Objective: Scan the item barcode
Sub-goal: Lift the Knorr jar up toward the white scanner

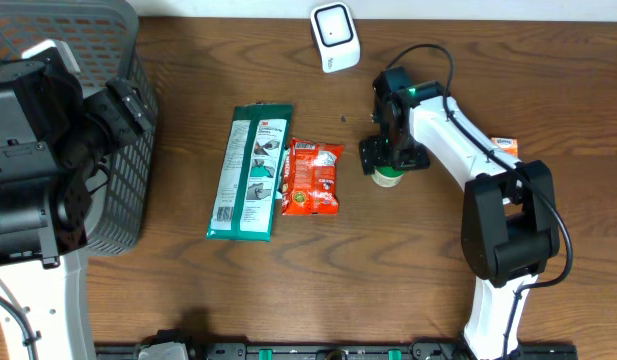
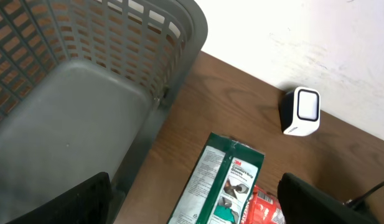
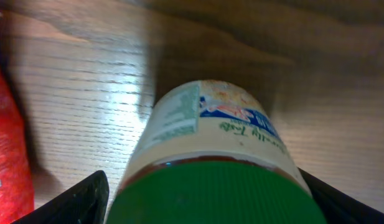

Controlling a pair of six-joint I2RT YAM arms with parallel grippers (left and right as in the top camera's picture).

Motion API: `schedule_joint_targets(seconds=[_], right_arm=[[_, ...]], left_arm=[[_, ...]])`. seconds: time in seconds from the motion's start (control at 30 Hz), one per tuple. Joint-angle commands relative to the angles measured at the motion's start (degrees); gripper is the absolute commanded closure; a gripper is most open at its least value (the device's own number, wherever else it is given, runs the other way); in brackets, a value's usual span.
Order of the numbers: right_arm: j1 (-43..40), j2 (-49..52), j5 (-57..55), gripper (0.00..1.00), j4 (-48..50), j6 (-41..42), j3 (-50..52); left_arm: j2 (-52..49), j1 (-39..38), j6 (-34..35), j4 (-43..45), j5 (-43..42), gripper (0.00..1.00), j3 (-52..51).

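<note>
- The jar [image 3: 204,143], with a green ribbed lid and a cream printed label, is mid-table to the right of centre. Its lid points up toward the wrist, so its long axis runs roughly upright. Whether its base rests on the table [image 1: 418,290] or hangs just clear of it cannot be told.
- The right fingers [image 3: 73,202] stand apart, one on each side of the lid, with the jar directly between them. Whether they press on the lid cannot be told either.
- The left fingers [image 2: 79,202] are spread wide with nothing between them. They hover over the grey basket [image 1: 128,210] at the table's left edge, well apart from the jar, so the right arm is clearly the nearer one.
- The white scanner [image 1: 335,37] stands at the far edge of the table, beyond the jar and a little to its left. As I judge it, a scan means carrying the jar that way and turning its label toward the scanner's window.
- No barcode shows. A pale printed panel on the label's left side is too blurred to read.
- The table is bare brown wood between jar and scanner, so that path looks open.
- A red snack packet [image 1: 312,178] lies just left of the jar, touching a green 3M package [image 1: 250,170]. There is less room on that side.
</note>
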State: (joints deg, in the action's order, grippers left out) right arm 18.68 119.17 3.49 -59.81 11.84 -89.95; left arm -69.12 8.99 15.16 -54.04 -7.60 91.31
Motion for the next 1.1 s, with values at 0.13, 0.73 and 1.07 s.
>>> schedule_joint_targets(seconds=[0.13, 0.73, 1.07], right_arm=[[0.17, -0.79, 0.42, 0.21, -1.03, -6.73, -2.03], [0.17, -0.79, -2.34, 0.29, 1.18, -6.78, 1.33], [0.17, -0.79, -2.1, 0.46, 1.16, -6.75, 1.29]], left_arm=[[-0.11, 0.22, -0.5, -0.13, -0.35, 0.15, 0.0], [-0.11, 0.22, -0.5, -0.13, -0.35, 0.14, 0.0], [-0.11, 0.22, -0.5, -0.13, -0.35, 0.15, 0.0]])
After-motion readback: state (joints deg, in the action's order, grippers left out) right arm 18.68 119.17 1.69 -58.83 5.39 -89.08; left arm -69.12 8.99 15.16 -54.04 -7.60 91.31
